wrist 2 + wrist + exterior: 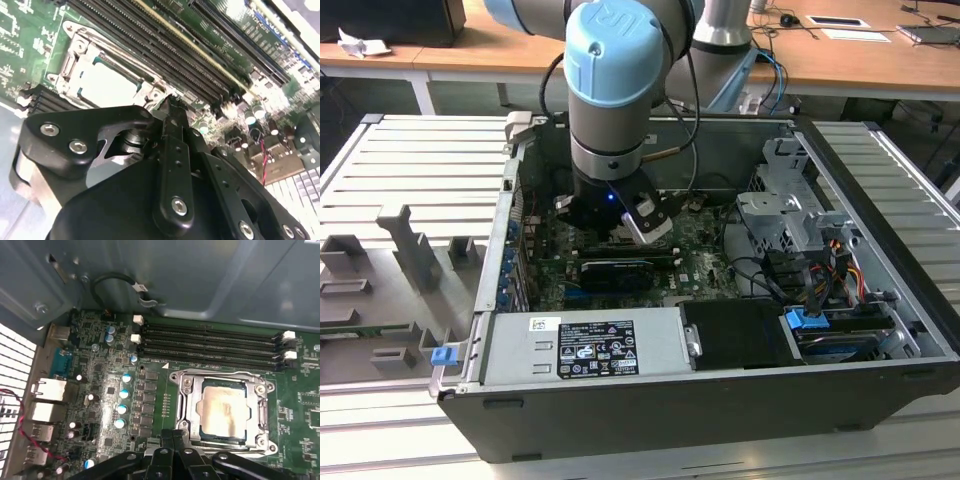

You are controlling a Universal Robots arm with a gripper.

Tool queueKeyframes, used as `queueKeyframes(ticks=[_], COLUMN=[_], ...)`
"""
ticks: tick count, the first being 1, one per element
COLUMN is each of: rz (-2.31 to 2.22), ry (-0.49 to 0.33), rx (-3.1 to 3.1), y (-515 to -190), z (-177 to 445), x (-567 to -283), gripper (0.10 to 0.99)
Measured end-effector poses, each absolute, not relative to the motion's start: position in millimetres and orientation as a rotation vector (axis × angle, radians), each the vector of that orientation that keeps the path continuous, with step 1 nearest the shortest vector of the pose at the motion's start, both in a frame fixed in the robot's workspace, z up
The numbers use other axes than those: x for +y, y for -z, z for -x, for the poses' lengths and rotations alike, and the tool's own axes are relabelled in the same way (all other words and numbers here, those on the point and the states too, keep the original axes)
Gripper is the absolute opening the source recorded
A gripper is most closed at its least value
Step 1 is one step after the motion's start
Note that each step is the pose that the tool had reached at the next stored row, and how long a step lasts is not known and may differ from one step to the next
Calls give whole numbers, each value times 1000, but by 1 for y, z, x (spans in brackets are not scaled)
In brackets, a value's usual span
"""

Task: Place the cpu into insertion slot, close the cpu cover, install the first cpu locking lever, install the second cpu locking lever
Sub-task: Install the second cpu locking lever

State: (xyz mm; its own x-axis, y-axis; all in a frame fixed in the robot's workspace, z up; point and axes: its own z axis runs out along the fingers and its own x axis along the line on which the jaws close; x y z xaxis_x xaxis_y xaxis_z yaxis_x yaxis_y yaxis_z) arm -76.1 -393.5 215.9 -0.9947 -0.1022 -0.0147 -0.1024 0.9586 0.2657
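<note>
The cpu [223,410] lies flat in the insertion slot [176,377] on the green board, its tan-silver face showing. The silver cpu cover [189,407] lies down around it as a frame. In the first wrist view my gripper [172,439] is shut, its black fingertips pressed together at one edge of the slot with nothing visible between them. The second wrist view shows the gripper [171,104] tip at a corner of the cover [150,92], beside the cpu [107,82]. In the exterior view the gripper [618,222] reaches down into the open computer case.
Long black memory slots [210,346] run beside the socket. Blue-topped capacitors [121,394] and rear ports [47,390] stand nearby. The case holds a power supply [582,345], a drive cage [790,210] and loose cables [790,275]. Grey fixtures [410,250] sit at the exterior view's left.
</note>
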Motion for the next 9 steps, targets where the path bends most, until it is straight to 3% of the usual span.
queueKeyframes(ticks=[9], rz=[162], ry=[-422], rx=[3108], y=[-228], z=[76], x=[-393], gripper=[106])
